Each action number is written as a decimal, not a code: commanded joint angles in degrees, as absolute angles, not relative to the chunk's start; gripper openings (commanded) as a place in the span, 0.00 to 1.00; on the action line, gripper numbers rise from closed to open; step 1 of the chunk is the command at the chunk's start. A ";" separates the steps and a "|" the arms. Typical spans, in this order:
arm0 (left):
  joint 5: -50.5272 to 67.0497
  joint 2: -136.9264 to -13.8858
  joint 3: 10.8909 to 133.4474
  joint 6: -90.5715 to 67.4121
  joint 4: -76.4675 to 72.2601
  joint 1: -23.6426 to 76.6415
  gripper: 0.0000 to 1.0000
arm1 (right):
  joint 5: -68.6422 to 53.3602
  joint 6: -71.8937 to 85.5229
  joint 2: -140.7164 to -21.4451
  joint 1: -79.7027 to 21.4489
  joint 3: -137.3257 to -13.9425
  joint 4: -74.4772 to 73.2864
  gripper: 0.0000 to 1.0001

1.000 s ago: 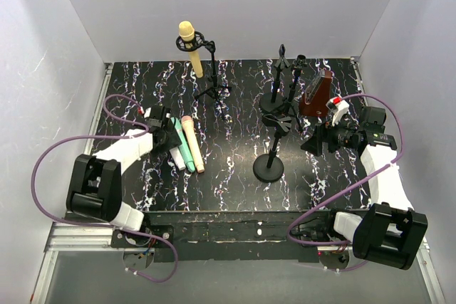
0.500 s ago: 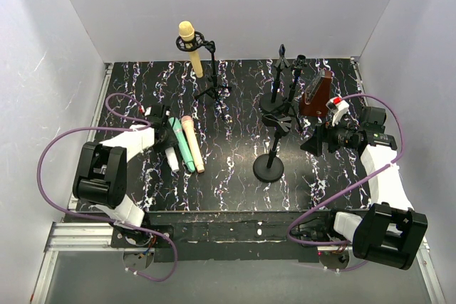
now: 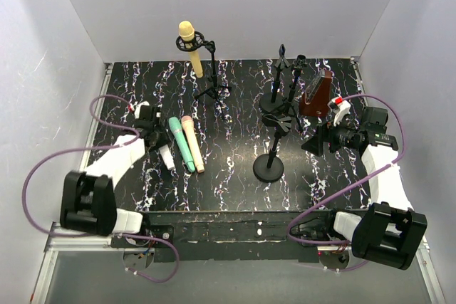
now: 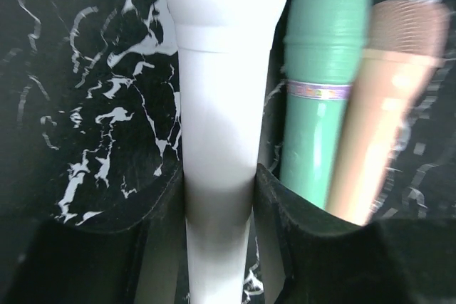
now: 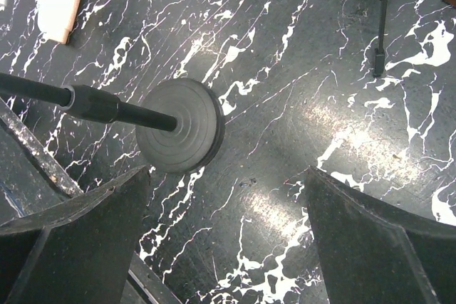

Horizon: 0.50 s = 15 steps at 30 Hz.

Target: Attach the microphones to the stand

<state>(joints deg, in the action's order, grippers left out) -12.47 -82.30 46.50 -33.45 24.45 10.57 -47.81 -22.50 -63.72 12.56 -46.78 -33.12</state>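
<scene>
Three microphones are side by side at the left of the black marbled table: a white one held just above it, a mint green one and a peach-pink one. My left gripper is shut on the white microphone, and both fingers press its slim handle. The green microphone and the peach one lie just to its right. A yellow microphone sits in the clip of the tripod stand at the back. My right gripper is open beside a round-base stand.
Further black stands cluster at the back right, with a brown metronome beside them. In the right wrist view, the round base and its pole lie ahead of the left finger. White walls enclose the table.
My left gripper has closed on the white microphone and lifted it a little. The white microphone is now held just above the table, slightly apart from the green one. The right arm has not moved.
</scene>
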 commanded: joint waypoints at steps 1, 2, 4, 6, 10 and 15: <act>-14.33 -67.45 45.97 -31.47 25.40 10.20 0.00 | -50.10 -23.29 -63.28 13.27 -47.37 -33.84 0.95; -13.63 -64.28 45.62 -30.94 25.66 10.20 0.00 | -50.27 -23.47 -63.11 13.36 -47.37 -33.84 0.95; -11.26 -58.30 44.91 -29.63 25.93 10.20 0.00 | -50.54 -23.73 -62.93 13.71 -47.55 -34.10 0.95; -8.19 -52.85 44.39 -28.22 25.84 10.20 0.00 | -50.80 -24.26 -62.49 14.06 -47.55 -34.63 0.95; -0.37 -43.09 45.17 -25.76 24.09 10.20 0.00 | -50.71 -24.96 -60.04 15.38 -48.25 -35.51 0.95; 12.81 -39.63 50.08 -25.66 16.97 10.28 0.00 | -52.03 -25.75 -56.87 17.31 -53.16 -38.93 0.95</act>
